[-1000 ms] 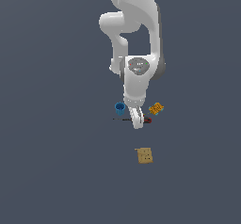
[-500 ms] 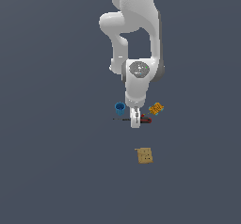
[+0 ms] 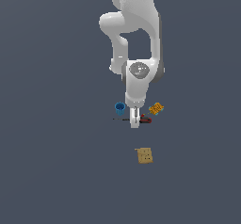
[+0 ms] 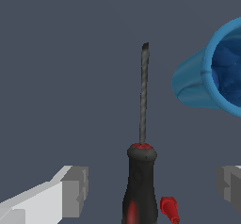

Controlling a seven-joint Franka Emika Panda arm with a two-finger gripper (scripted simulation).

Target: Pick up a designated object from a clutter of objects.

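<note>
From the exterior view, you see the gripper (image 3: 134, 123) low over the screwdriver (image 3: 144, 120), which lies between the blue cup (image 3: 120, 108) and the orange piece (image 3: 156, 108); the tan box (image 3: 144, 155) sits apart. In the wrist view, the gripper's fingers (image 4: 70, 191) stand apart, straddling the screwdriver's handle (image 4: 140, 180) without touching it.

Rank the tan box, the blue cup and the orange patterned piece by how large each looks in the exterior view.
1. Tan box, clearly largest.
2. Orange patterned piece and blue cup look about alike, so no ranking between them.
</note>
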